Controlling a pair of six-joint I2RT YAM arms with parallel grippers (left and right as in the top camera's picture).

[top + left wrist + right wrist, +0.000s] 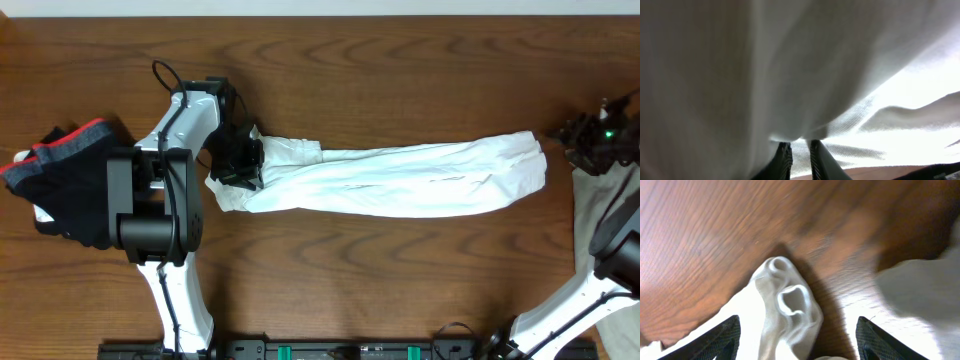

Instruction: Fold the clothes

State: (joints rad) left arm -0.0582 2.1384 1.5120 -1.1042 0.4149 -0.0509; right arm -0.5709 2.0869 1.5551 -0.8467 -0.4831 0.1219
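Across the middle of the wooden table (400, 60) we saw the white T-shirt (400, 180) drawn out into one long, narrow band running left to right, its cloth gathered on itself with soft lengthwise creases and a rounder, fuller right end. At its left end the fabric was bunched into crumpled folds, and there the left gripper (238, 165) sat on it, clamped onto the shirt. From the left wrist we saw its dark fingers (785, 161) standing close together, with white knit cloth hanging right over the lens and filling nearly the whole view. The right gripper (592, 135) hung just beyond the shirt's right end, near it but apart from it in the overhead view. From the right wrist its two black fingertips (725, 335) stood wide apart and held nothing; a rolled, looped edge of white cloth lay on the wood below and between them, and we could not tell whether it touched either one. A dark garment (60, 185) with a red and grey edge lay heaped at the far left of the table, well apart from the shirt. A pale cloth (590, 215) lay at the right edge.
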